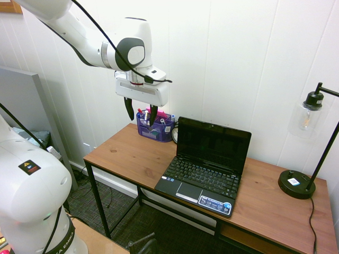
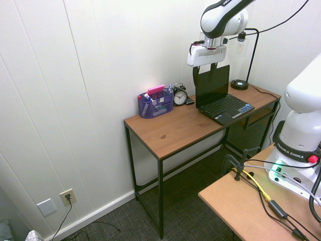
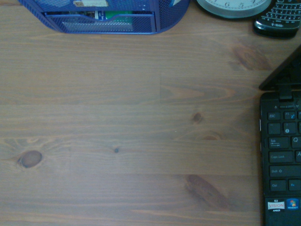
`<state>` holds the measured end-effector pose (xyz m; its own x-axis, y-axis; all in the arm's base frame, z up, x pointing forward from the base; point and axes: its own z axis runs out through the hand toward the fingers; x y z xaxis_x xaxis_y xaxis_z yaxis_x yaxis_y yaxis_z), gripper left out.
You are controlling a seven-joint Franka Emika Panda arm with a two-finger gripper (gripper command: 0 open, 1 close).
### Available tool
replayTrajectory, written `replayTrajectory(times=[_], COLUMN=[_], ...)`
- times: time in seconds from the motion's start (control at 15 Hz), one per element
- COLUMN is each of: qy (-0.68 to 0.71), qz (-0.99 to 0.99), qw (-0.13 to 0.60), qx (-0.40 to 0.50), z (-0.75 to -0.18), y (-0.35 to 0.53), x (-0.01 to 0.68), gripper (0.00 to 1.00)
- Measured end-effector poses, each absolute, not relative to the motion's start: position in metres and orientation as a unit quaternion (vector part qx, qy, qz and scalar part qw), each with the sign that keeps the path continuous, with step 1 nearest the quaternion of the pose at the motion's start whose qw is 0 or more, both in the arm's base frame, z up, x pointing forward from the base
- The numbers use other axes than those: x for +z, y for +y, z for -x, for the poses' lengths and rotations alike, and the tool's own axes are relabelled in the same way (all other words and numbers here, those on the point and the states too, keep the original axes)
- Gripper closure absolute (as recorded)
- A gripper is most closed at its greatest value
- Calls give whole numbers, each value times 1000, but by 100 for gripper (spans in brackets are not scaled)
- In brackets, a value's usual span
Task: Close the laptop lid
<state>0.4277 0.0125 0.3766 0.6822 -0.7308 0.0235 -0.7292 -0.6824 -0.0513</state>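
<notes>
Arm (image 1: 114, 50) in upper left of frame; gripper (image 1: 141, 112) wide apart, holding nothing. Laptop (image 1: 204, 166) right of center, lid (image 1: 212, 144) up. Lamp (image 1: 312, 143) far right.

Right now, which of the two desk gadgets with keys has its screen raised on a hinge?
The laptop: its screen stands up behind the keys, unlike the small phone.

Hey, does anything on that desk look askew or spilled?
No, nothing stands out: the laptop sits open, the lamp stands upright, and the pens are in the organizer.
</notes>
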Motion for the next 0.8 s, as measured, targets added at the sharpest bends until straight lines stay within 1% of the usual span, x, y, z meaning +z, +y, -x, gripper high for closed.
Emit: replayTrajectory(times=[0.13,0.4,0.8], qy=[402,420,454], qz=[915,905,884], qw=[11,-8,-24], qx=[-24,-60,-112], z=[-428,-443,-509], y=[14,11,-53], x=[376,390,421], gripper=[0,0,0])
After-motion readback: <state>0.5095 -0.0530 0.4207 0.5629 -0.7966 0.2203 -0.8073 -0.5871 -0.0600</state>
